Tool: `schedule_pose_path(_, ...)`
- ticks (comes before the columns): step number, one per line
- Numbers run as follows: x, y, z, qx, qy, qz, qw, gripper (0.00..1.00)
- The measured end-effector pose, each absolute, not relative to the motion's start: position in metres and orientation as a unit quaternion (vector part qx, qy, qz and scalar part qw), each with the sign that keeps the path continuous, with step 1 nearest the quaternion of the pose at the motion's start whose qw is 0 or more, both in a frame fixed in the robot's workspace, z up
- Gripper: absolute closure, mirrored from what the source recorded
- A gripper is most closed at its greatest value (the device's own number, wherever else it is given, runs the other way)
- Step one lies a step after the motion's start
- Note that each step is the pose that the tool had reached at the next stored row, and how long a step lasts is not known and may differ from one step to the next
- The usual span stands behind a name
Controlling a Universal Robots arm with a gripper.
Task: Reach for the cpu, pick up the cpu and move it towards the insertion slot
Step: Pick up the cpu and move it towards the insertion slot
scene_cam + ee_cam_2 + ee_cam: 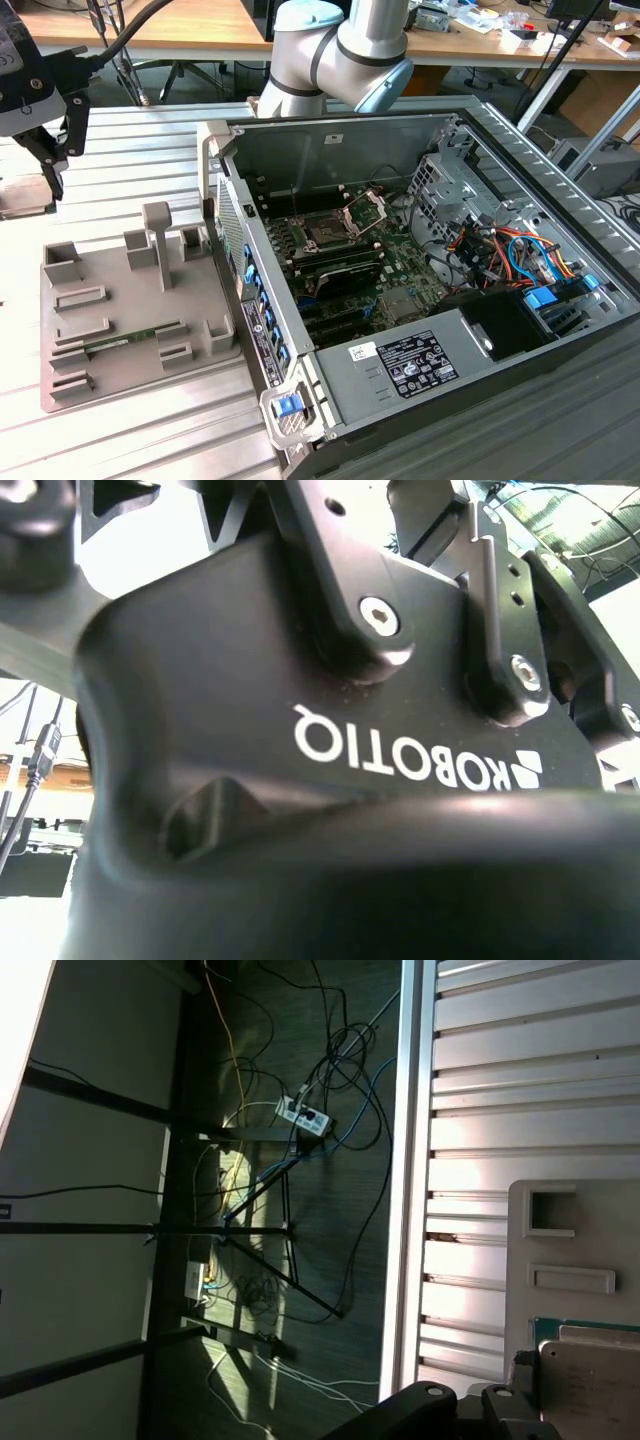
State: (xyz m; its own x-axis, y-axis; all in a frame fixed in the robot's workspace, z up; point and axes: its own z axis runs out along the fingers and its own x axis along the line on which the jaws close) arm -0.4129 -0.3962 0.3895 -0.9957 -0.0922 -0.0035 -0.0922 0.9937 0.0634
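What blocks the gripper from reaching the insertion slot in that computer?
Likely reachable, yes: the computer case is open on top and the insertion slot sits exposed, frame raised. The gripper hangs apart, at the exterior view's left.

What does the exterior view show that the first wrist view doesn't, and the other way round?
Exterior view: the open computer case, the insertion slot on its green board with the metal frame hinged up, the arm, and the gripper above the table at the exterior view's left, away from the case.
First wrist view: the floor beside the table, tangled cables, and what looks like the cpu, a pale square chip held between the gripper's fingers above a grey tray.
Both: the ribbed metal table and a grey tray, perhaps not the same one.
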Motion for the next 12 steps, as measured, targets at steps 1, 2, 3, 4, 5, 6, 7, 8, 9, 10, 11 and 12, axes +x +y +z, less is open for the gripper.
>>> schedule_pose_path(1,-0.4129,-0.3962,0.3897,-0.046,0.998,0.032,0.0,0.46)
schedule_pose_path(2,-0.4129,-0.3962,0.3898,-0.046,0.998,0.032,0.0,0.46)
schedule_pose_path(3,-0.4129,-0.3962,0.3901,-0.046,0.998,0.032,0.0,0.46)
schedule_pose_path(4,-0.4129,-0.3962,0.3903,-0.046,0.998,0.032,0.0,0.46)
schedule_pose_path(5,-0.4129,-0.3962,0.3905,-0.046,0.998,0.032,0.0,0.46)
schedule_pose_path(6,-0.4129,-0.3962,0.3907,-0.046,0.998,0.032,0.0,0.46)
schedule_pose_path(7,-0.4129,-0.3962,0.3909,-0.046,0.998,0.032,0.0,0.46)
schedule_pose_path(8,-0.4129,-0.3962,0.3911,-0.046,0.998,0.032,0.0,0.46)
schedule_pose_path(9,-0.4129,-0.3962,0.3915,-0.046,0.998,0.032,0.0,0.46)
schedule_pose_path(10,-0.4129,-0.3962,0.3916,-0.046,0.998,0.032,0.0,0.46)
schedule_pose_path(11,-0.4129,-0.3962,0.3918,-0.046,0.998,0.032,0.0,0.46)
schedule_pose_path(12,-0.4129,-0.3962,0.392,-0.046,0.998,0.032,0.0,0.46)
